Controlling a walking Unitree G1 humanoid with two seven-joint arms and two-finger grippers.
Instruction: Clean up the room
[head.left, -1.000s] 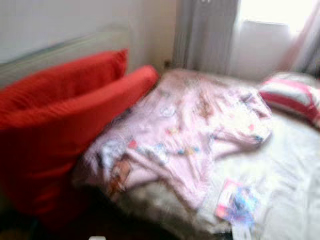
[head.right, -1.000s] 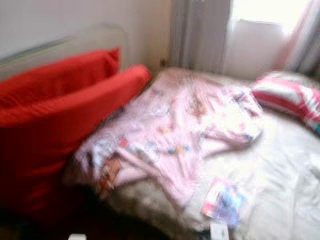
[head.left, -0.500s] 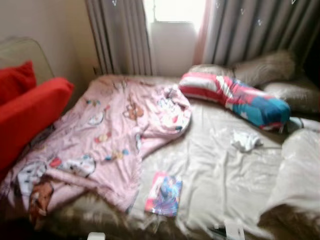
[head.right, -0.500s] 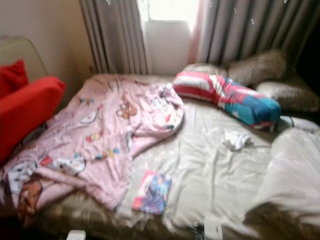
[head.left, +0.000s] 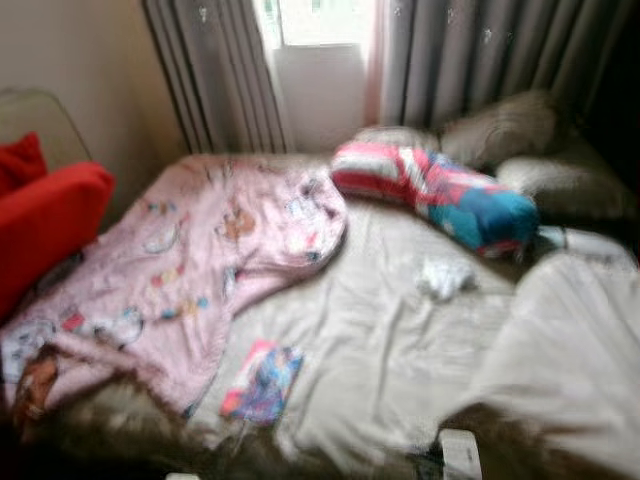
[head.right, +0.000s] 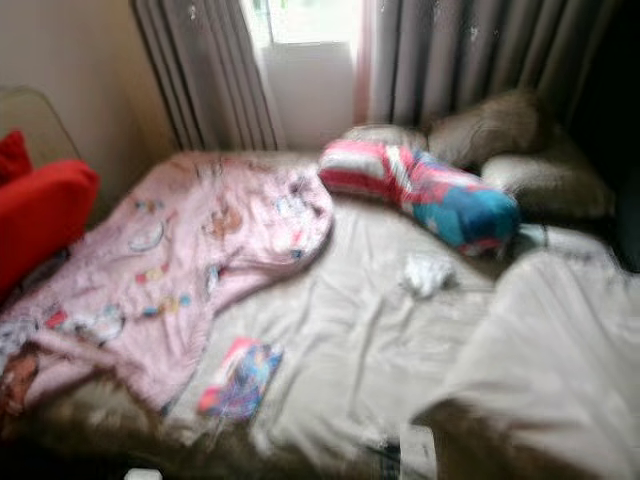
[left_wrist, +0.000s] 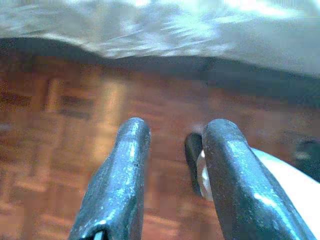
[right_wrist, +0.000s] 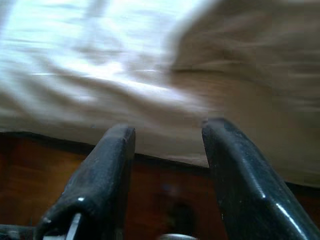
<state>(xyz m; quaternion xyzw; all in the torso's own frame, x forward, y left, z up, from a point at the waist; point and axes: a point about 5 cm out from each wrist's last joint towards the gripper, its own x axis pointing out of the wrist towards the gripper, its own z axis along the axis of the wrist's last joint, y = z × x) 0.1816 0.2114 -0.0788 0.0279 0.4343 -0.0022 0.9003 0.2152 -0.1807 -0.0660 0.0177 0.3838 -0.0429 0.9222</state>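
A bed with a beige sheet (head.left: 390, 340) lies before me. A pink cartoon-print blanket (head.left: 190, 260) is crumpled over its left half. A small colourful book or packet (head.left: 262, 382) lies near the front edge. A white crumpled cloth (head.left: 442, 278) sits mid-bed. A striped red, white and blue pillow (head.left: 435, 195) rests near the head. My left gripper (left_wrist: 172, 135) hangs open over the parquet floor beside the bed edge. My right gripper (right_wrist: 167, 132) is open, pointing at the bed's side and sheet.
A red cushioned seat (head.left: 45, 225) stands at the left of the bed. Grey curtains (head.left: 480, 55) and a bright window (head.left: 315, 20) are behind. Beige pillows (head.left: 520, 130) lie at the head, and a beige duvet (head.left: 570, 350) is bunched at the right. A small white part of my arm shows at the front edge.
The whole view has swung to the right: the red seat has slid toward the left edge, and the pillows, curtains and right side of the bed have come into sight.
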